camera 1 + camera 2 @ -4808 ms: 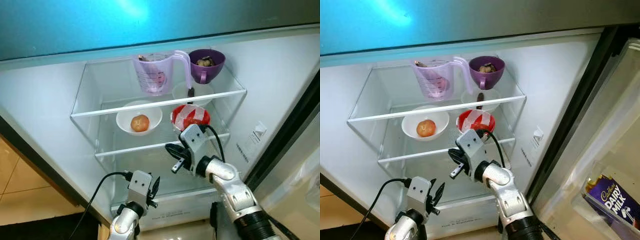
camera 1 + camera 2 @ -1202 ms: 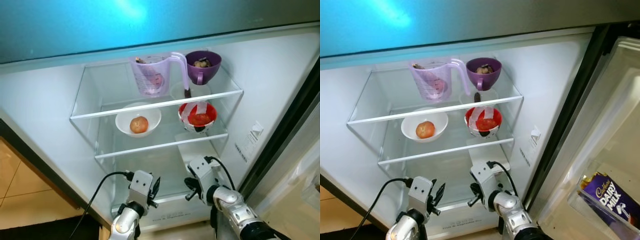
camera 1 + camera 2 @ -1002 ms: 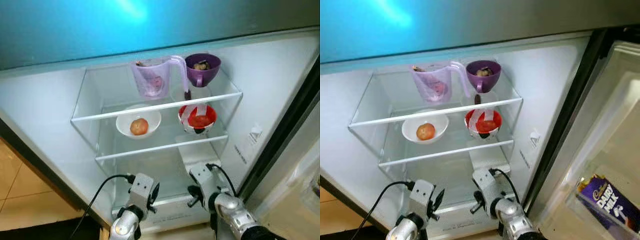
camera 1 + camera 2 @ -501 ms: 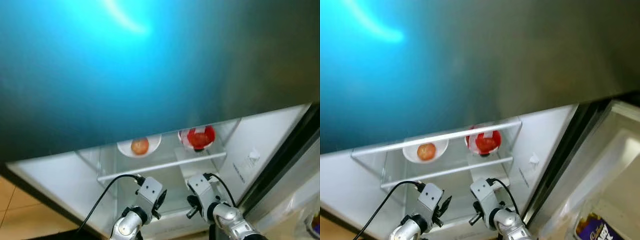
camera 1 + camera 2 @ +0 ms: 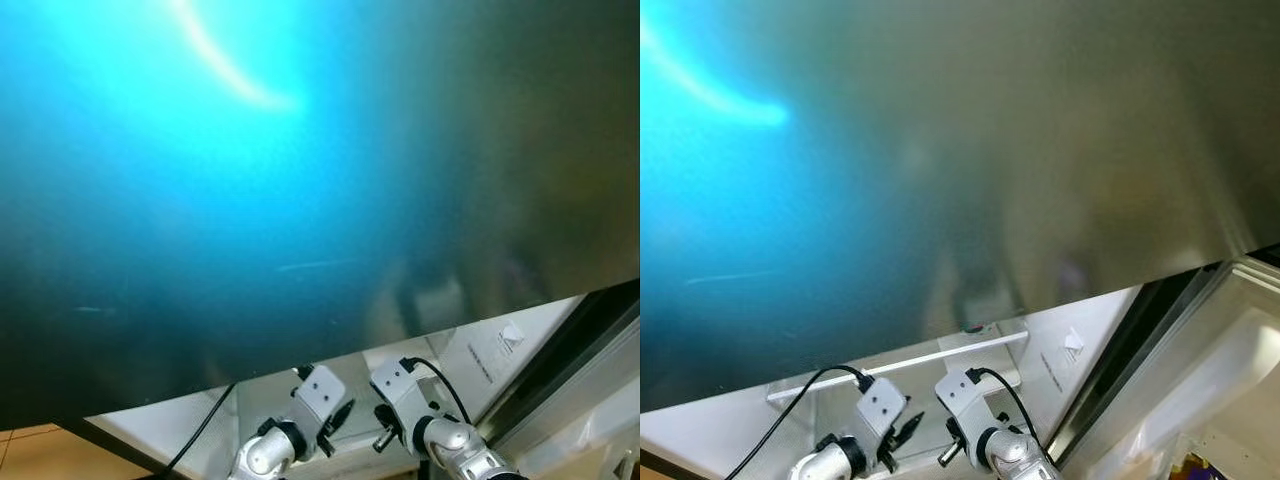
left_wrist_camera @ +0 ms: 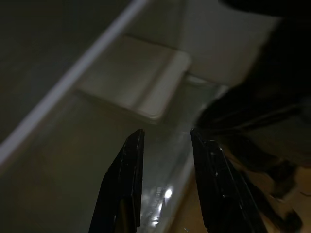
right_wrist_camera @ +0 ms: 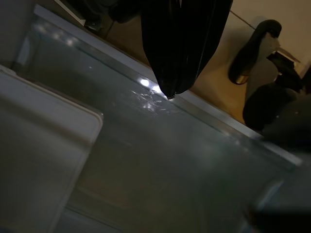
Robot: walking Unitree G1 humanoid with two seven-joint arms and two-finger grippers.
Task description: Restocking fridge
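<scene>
Fridge (image 5: 300, 180) first: in the left eye view its closed upper door, a broad blue-lit sheet, takes up nearly everything, and you see the open compartment as no more than a white strip along the bottom, so whatever sits on the shelves is hidden from you. Both grippers hang low in front of that strip, the left gripper (image 5: 335, 432) and the right gripper (image 5: 383, 440) close together, the right a touch nearer the inner side wall with its small label (image 5: 511, 335). In the right eye view the same door dominates; a white-edged shelf (image 5: 940, 358) peeps out just above the two wrists, so the shelves lie up and ahead of both hands, their edges running side to side, and the open door's pocket (image 5: 1200, 400) stands off to the right (its contents are cut off). In the left wrist view the black fingers (image 6: 124, 184) stand apart with nothing between them, over a glass floor and a pale tray (image 6: 141, 80). In the right wrist view the fingers (image 7: 180, 43) read as one dark mass, together and empty as far as you can judge, above a glass ledge (image 7: 160, 145); the dimness blurs most else.
</scene>
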